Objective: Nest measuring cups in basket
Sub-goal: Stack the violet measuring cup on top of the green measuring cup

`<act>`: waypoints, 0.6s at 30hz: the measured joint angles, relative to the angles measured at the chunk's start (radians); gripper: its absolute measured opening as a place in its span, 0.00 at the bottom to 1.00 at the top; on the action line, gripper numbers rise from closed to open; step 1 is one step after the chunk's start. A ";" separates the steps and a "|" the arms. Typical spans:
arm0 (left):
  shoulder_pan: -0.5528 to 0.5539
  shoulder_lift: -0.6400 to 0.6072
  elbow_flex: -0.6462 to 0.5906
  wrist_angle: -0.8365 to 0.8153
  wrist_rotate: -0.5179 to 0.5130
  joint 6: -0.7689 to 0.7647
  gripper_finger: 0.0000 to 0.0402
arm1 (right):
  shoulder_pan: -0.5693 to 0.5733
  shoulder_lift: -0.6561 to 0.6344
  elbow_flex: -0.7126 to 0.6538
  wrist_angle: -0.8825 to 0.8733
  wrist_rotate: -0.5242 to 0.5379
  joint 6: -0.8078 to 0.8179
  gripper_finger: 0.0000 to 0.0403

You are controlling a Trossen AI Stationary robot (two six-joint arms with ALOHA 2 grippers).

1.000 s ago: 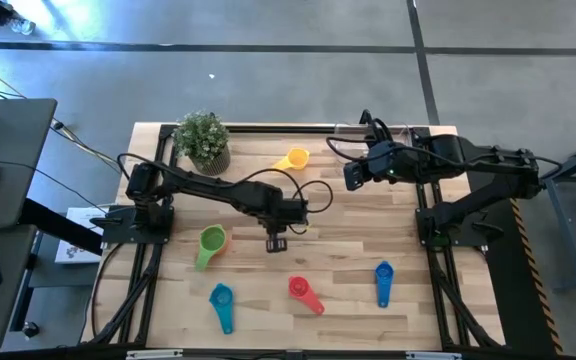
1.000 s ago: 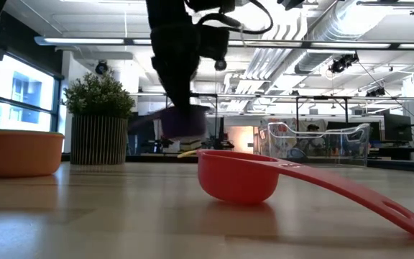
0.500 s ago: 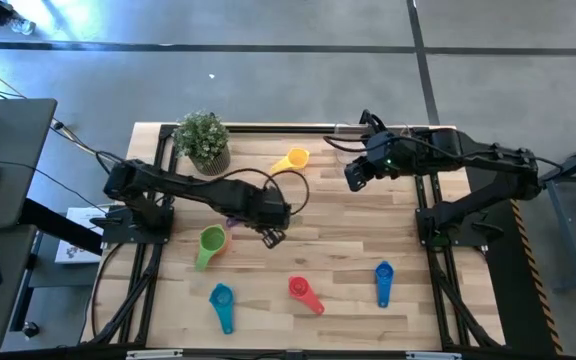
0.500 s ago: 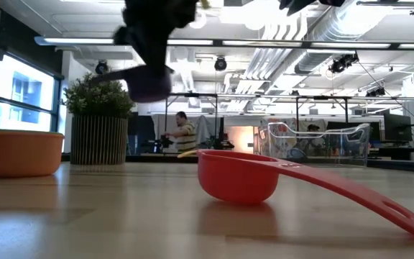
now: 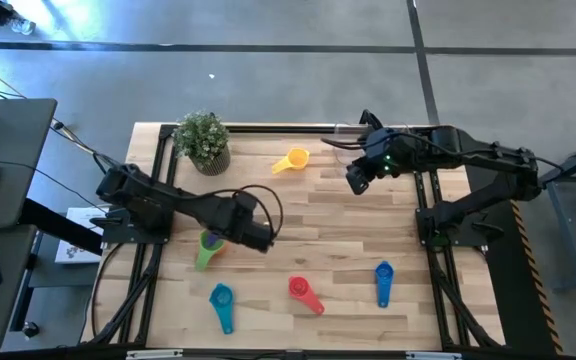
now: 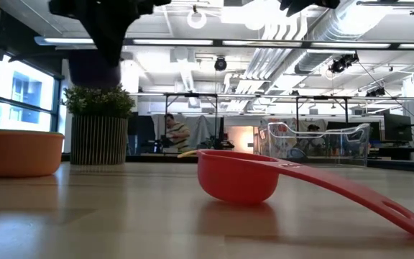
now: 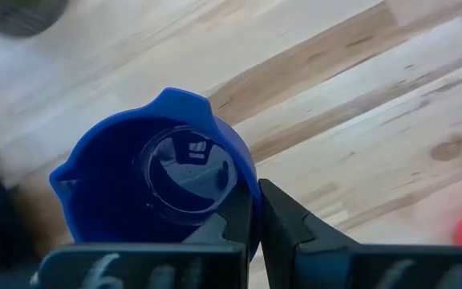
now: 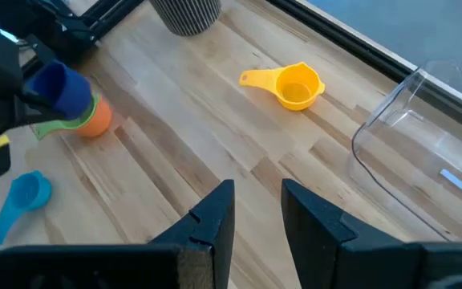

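The basket (image 8: 411, 152) is a clear, glossy plastic bin with rounded corners and low walls; it sits at the far edge of the table, just beyond the right gripper (image 8: 257, 210), whose two dark fingers stand a narrow gap apart with nothing between them, hovering above the pale, streaky wood planks of the table (image 5: 348, 240).

The plant (image 5: 203, 140), a bushy green tuft in a ribbed round pot, stands at the far left corner, well apart from both grippers.

The left gripper (image 7: 255, 233) is over the left part of the table, pinched tight on the rim of a cup (image 7: 155, 177) that looks deep blue in the wrist view and purplish from above. It is smooth, shiny plastic with small pour lips on its rim, its mouth turned toward the wrist camera. It hangs above an orange cup (image 8: 96, 120) holding a green cup (image 5: 209, 246), whose flat handle runs toward the near edge.

The yellow cup (image 5: 293, 160) lies between the plant and the right gripper, its handle pointing towards the plant. Along the near edge, away from both grippers, lie three more scoops: the red cup (image 5: 303, 291), handle slanting to the near right; the blue cup (image 5: 384, 278), long axis running near to far; and the light blue cup (image 5: 221, 303), handle pointing to the near edge.
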 joint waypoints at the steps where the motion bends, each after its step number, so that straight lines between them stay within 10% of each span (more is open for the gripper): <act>1: -0.009 0.000 0.000 -0.016 -0.003 -0.026 0.01 | 0.000 0.000 0.000 0.000 0.000 -0.006 0.24; 18: -0.056 -0.024 -0.150 -0.031 0.060 -0.125 0.01 | 0.003 0.000 0.000 -0.008 0.000 -0.015 0.24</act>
